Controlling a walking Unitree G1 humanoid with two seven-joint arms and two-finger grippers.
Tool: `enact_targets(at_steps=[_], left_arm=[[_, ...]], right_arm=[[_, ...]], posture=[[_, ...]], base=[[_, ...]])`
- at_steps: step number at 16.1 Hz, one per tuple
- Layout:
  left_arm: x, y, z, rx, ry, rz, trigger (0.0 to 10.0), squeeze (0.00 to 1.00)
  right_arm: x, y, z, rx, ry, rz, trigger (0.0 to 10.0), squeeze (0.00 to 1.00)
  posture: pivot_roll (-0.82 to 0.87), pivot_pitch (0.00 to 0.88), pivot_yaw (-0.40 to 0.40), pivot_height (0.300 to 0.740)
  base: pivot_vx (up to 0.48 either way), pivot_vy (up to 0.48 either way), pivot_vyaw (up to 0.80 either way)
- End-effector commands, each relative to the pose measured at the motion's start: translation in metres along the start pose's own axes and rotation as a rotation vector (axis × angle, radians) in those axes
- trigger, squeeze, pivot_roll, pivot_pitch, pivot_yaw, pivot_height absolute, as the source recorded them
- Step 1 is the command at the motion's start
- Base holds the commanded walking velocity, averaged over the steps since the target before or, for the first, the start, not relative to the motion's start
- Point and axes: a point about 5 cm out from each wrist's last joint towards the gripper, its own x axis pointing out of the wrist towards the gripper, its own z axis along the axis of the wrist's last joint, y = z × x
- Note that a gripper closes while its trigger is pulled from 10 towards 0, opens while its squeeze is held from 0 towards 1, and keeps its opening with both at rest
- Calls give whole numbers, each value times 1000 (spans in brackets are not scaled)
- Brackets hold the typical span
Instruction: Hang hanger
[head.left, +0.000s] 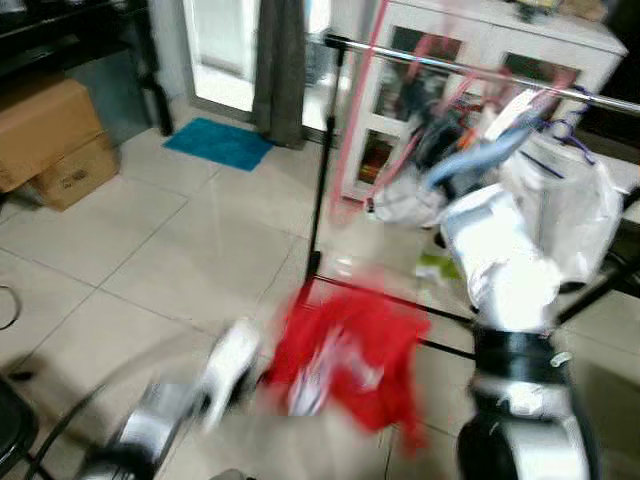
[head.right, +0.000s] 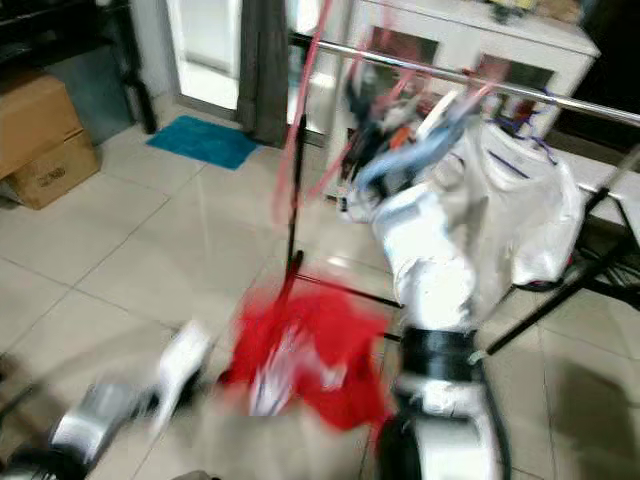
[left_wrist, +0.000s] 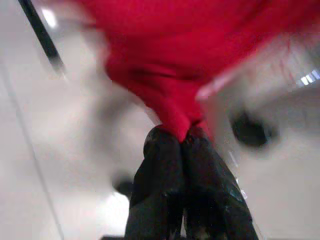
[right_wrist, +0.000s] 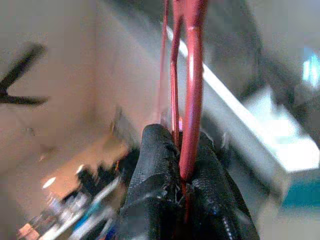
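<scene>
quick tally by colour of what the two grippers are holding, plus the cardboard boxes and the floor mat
red shirt, shut in left gripper: 1
pink hanger, shut in right gripper: 1
brown cardboard boxes: 2
blue mat: 1
total: 5

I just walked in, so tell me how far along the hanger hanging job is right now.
Done: both grips are made. The right gripper is shut on the pink hanger, and the left gripper pinches the red garment. In hand: carrying the hanger toward the rail. Left: hooking the hanger over that rail.
</scene>
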Motion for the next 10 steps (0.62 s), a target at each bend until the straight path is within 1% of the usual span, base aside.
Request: enact_targets(at_steps=[1,2,3,4,5,6,8,9,10], left_arm=[[1,0,4,21,4,-16,0,0],[1,-1,-1,20,13,-24,0,0],[-1,0,-5,24,15,-18,0,0],[-2,2,-3,40,-26,12,0,0],[-5,6,3,37,-95,39,0,0],[-7,9,7,34,-128,51,0,0],[-25,23,29,13,-320,108,0,0],[-39,27,42,32,-400,127,0,0],[-49,28,50,41,-445,137,0,0]], right_arm=[[-2,-4,6,-32,-29,-33,0,0],[-2,-8,8,-85,-24,-56,0,0],[-2,-16,9,-182,-6,-89,0,0],[-5,-22,9,-254,21,-113,0,0],[-10,-28,6,-333,67,-121,0,0],[-14,-31,4,-382,94,-129,0,0],[-36,-50,-13,-673,280,-170,0,0],[-51,-64,-20,-717,349,-236,0,0],[-62,-72,-23,-741,390,-284,0,0]], posture=[[-61,0,-87,740],[-61,0,-86,740],[-59,0,-87,740],[-59,0,-89,740],[-61,0,-89,740],[-62,0,-89,740],[-62,0,-89,740],[-65,0,-90,740],[-73,0,-92,740]], base=[[0,0,0],[0,0,0],[0,0,0],[0,0,0],[0,0,0],[0,0,0],[0,0,0],[0,0,0],[0,0,0]])
